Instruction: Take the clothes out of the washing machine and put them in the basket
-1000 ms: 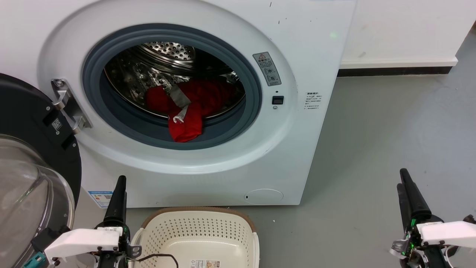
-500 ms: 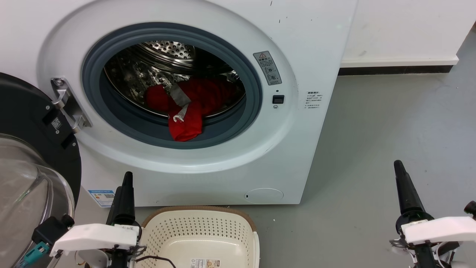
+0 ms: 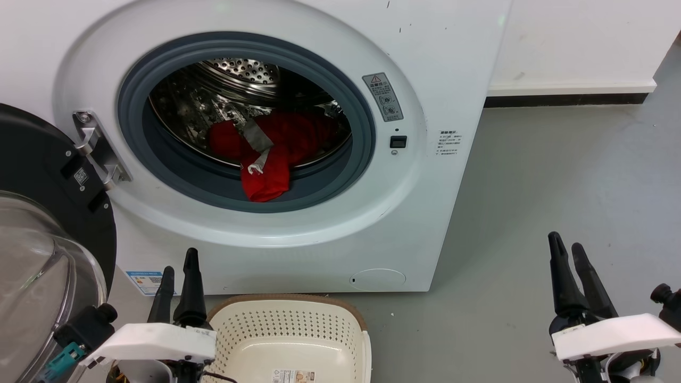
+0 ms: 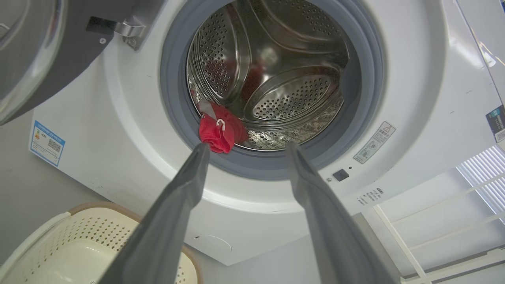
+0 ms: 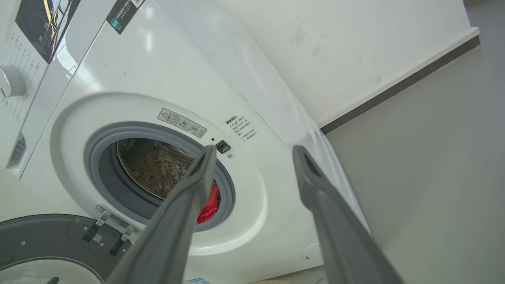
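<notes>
The white washing machine (image 3: 436,69) has its door swung open to the left. Red clothes (image 3: 276,149) with a grey patch lie in the steel drum, one fold hanging over the grey rubber rim; I also see the clothes (image 4: 219,132) in the left wrist view and the clothes (image 5: 209,205) in the right wrist view. The cream basket (image 3: 351,314) stands on the floor below the porthole and is empty. My left gripper (image 3: 178,260) is open beside the basket's left edge. My right gripper (image 3: 565,247) is open over the floor to the right of the machine.
The black-rimmed glass door (image 3: 48,223) stands open at the left, close to my left arm. Grey floor (image 3: 558,175) spreads to the right of the machine up to a white wall with a dark skirting (image 3: 564,100).
Both grippers have stayed open. The left one has moved up and to the right toward the basket; the right one has moved up and to the left.
</notes>
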